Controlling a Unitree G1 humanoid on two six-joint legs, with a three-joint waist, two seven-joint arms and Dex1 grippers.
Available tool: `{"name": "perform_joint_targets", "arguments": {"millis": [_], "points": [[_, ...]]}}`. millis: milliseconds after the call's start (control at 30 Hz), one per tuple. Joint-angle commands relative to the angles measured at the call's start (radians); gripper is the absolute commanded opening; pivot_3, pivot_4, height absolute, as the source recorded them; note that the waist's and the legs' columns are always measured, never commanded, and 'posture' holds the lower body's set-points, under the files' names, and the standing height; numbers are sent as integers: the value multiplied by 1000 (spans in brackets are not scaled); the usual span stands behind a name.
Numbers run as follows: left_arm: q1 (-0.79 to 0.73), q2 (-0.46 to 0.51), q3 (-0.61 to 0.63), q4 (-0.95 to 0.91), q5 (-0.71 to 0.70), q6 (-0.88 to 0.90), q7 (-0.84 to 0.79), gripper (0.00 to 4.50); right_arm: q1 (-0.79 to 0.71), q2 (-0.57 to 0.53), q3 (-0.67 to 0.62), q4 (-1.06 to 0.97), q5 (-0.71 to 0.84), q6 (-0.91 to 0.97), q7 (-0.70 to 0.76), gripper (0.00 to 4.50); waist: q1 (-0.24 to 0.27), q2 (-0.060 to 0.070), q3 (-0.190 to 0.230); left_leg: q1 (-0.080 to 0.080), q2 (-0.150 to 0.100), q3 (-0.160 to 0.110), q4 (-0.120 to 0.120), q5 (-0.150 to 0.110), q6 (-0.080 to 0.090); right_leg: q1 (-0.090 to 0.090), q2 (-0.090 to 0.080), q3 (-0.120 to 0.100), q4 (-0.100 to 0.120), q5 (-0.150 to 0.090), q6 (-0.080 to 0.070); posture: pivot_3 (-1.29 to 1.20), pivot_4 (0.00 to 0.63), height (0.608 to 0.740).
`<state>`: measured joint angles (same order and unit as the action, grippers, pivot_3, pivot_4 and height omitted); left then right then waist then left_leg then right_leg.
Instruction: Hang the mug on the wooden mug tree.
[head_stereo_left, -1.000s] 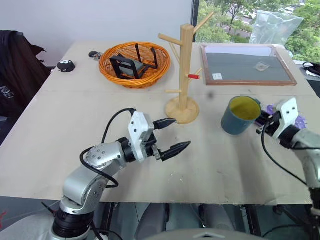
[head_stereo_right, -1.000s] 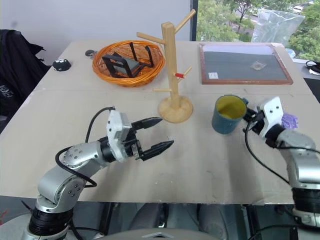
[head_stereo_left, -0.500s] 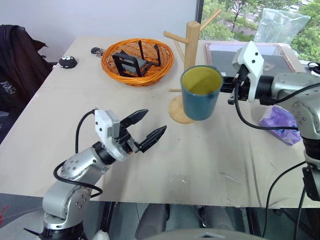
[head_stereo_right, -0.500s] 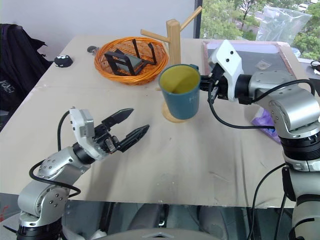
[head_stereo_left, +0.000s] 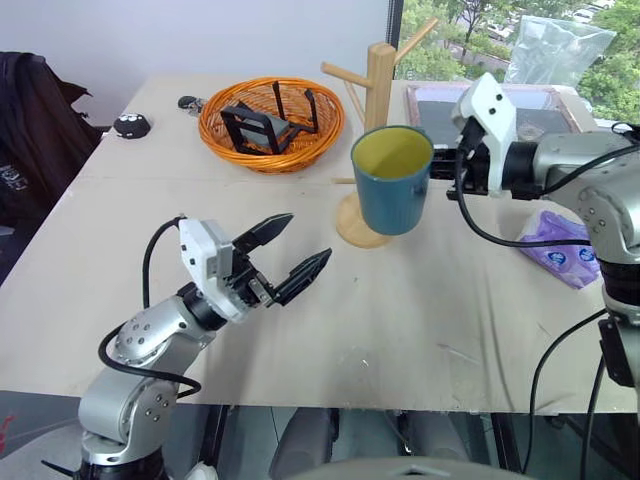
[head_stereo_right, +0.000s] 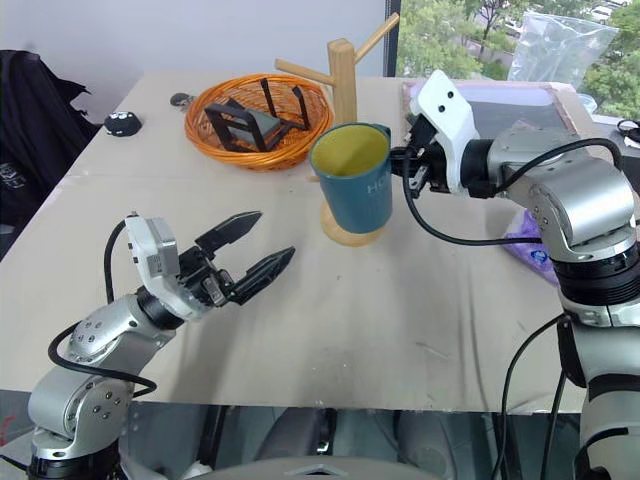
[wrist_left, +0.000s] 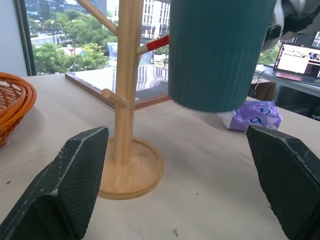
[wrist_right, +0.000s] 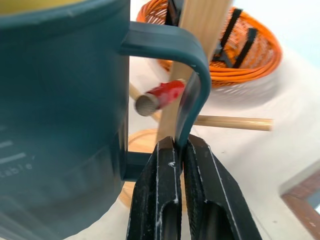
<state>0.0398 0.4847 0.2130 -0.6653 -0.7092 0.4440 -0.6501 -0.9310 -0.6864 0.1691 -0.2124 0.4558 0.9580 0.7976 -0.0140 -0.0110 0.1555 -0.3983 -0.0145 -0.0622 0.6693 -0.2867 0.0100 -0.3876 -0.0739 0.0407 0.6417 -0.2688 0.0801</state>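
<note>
The teal mug (head_stereo_left: 392, 190) with a yellow inside hangs upright in the air, just in front of the wooden mug tree (head_stereo_left: 379, 76). My right gripper (wrist_right: 179, 146) is shut on the mug's loop handle (wrist_right: 196, 75). In the right wrist view the tree's red-tipped peg (wrist_right: 161, 94) shows through the handle's loop; I cannot tell whether it reaches into it. My left gripper (head_stereo_left: 309, 237) stands open over the table, left of the tree's round base (wrist_left: 131, 172), with nothing between its fingers.
An orange wicker basket (head_stereo_left: 268, 162) with black items sits at the back, left of the tree. A framed board (head_stereo_left: 440, 102) lies behind the mug. A purple packet (head_stereo_left: 560, 248) lies at the right, under my right arm. A small black object (head_stereo_left: 132, 125) sits far left.
My right gripper lifted the mug off the table at the right and carried it left, up in front of the tree. My left gripper drew back slightly to the left, still open.
</note>
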Motion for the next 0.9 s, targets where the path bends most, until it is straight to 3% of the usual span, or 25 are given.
{"name": "perform_joint_targets", "arguments": {"millis": [33,233,267,367,567,900], "points": [[-9,7,-13,-16,0,-27,-7,4500,-49,18,15,10,-37,0,-24,52,0,0,0,0,0,0,0,0,0,0,0,0,0,0,0,0,150,737],[-1,8,-23,-13,-7,-31,-8,4500,-43,34,24,10,-63,3,-29,52,0,0,0,0,0,0,0,0,0,-1,0,0,0,0,0,0,150,737],[1,8,-27,-14,-7,-31,-9,4500,-41,36,24,10,-65,3,-30,308,0,0,0,0,0,0,0,0,0,-1,0,0,0,0,0,0,150,737],[6,7,-36,-13,-7,-30,-12,4500,-34,39,17,6,-71,0,-36,1407,0,0,0,0,0,0,0,0,0,-1,0,0,0,0,0,0,150,737],[-14,16,-40,8,-8,-27,-25,4500,-11,41,0,0,-79,-8,-50,4382,0,0,0,0,0,0,0,0,0,-1,0,0,0,0,0,0,150,737],[-76,23,-53,74,5,-49,-69,4500,17,5,-101,-32,-46,18,-57,4447,1,0,0,0,-1,0,0,0,0,-1,0,0,1,0,0,0,150,737]]}}
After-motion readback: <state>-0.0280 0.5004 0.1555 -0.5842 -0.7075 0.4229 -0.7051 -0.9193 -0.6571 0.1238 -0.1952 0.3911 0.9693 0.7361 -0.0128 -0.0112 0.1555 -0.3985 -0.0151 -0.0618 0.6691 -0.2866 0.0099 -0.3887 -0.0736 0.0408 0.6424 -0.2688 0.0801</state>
